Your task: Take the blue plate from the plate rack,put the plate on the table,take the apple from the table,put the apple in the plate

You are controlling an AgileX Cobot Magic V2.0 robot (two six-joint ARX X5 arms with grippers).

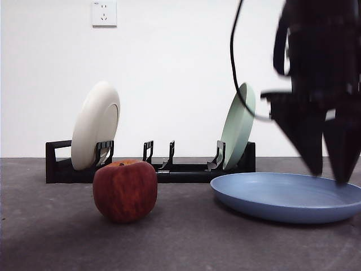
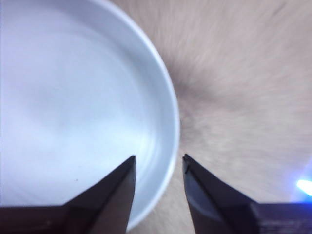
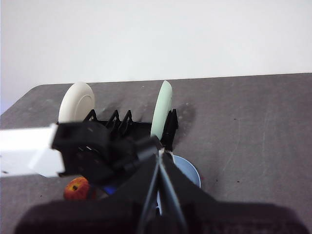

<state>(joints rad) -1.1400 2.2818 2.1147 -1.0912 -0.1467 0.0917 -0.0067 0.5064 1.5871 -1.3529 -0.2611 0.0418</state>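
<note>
Left end effector [image 1: 333,169] hung open astride the blue plate's [image 1: 282,195] right rim on the table [image 1: 180,243]; the apple [image 1: 124,190] looked firm, smooth, best pinched across its middle.

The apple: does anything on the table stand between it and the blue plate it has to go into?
Nothing visible does. The apple sits on bare table beside the blue plate; the plate rack stands behind both. Only the left tool hangs open over the plate's far rim.
</note>
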